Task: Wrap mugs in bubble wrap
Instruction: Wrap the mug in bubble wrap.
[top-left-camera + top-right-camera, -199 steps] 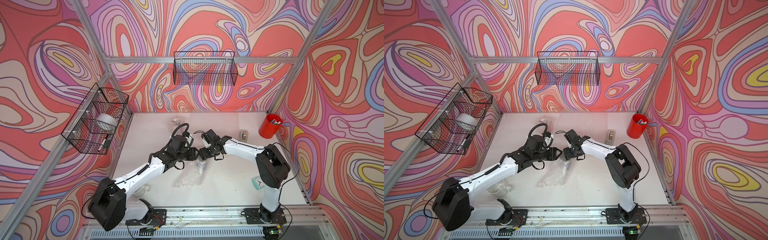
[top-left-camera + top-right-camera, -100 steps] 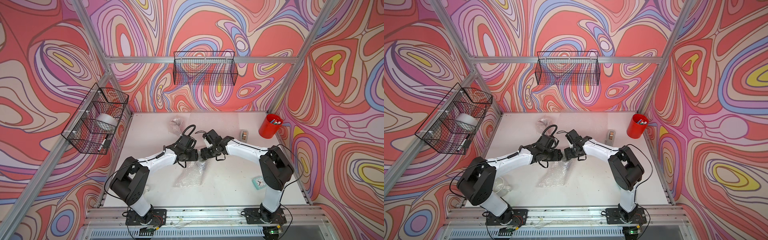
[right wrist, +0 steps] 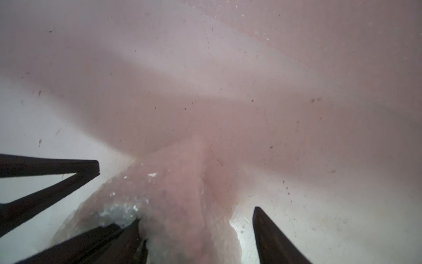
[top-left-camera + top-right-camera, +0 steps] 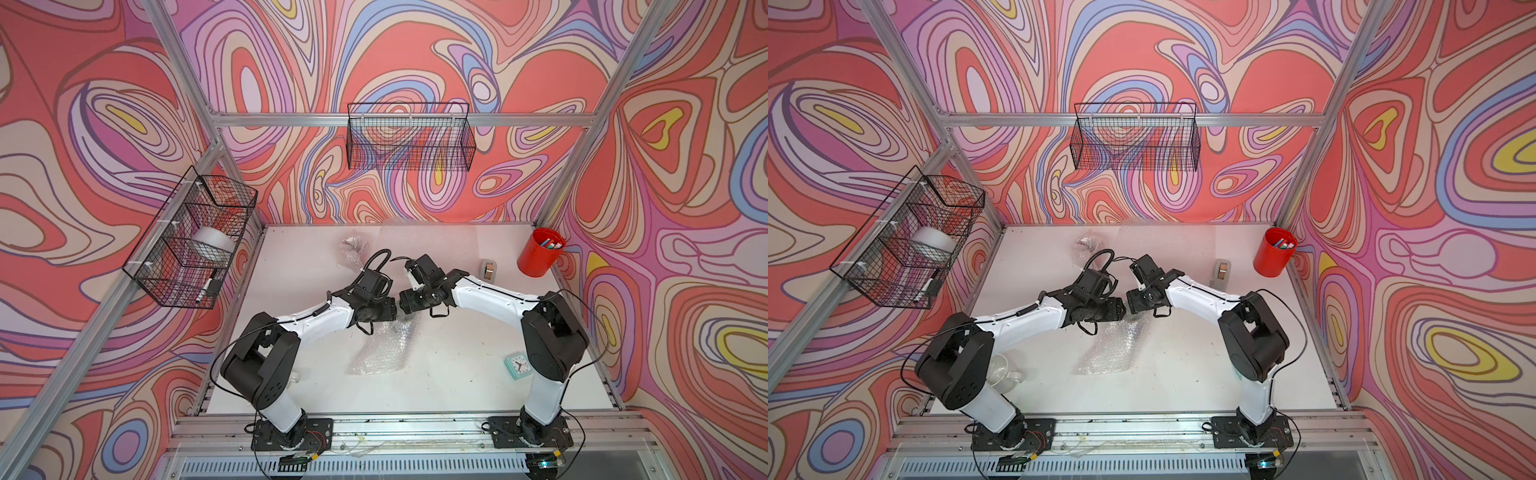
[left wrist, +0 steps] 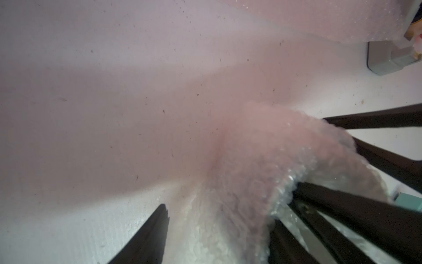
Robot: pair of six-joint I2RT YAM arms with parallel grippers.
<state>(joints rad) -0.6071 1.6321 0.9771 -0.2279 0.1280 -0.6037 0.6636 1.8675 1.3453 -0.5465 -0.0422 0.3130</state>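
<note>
A rumpled roll of bubble wrap (image 4: pixel 384 349) lies mid-table in both top views. Both grippers meet over its far end. My left gripper (image 5: pixel 218 213) is open, astride the wrap (image 5: pixel 239 182), which touches one finger. My right gripper (image 3: pixel 196 214) is open too, with the wrap (image 3: pixel 182 194) against one finger and bare table beside the other. Whether a mug is inside this roll I cannot tell. A clear glass mug (image 4: pixel 1003 372) stands at the front left, half hidden by the left arm. A crumpled wrap bundle (image 4: pixel 353 245) lies at the back, contents unclear.
A flat bubble wrap sheet (image 4: pixel 415 232) lies along the back wall. A red pen cup (image 4: pixel 540 251) and a tape dispenser (image 4: pixel 489 269) stand at the back right. A teal clock (image 4: pixel 517 365) sits by the right arm. Wire baskets (image 4: pixel 409 137) (image 4: pixel 195 237) hang on the walls.
The left arm's elbow has pulled in and its gripper has come down toward the wrap, and its jaws have widened. The right arm has hardly moved.
</note>
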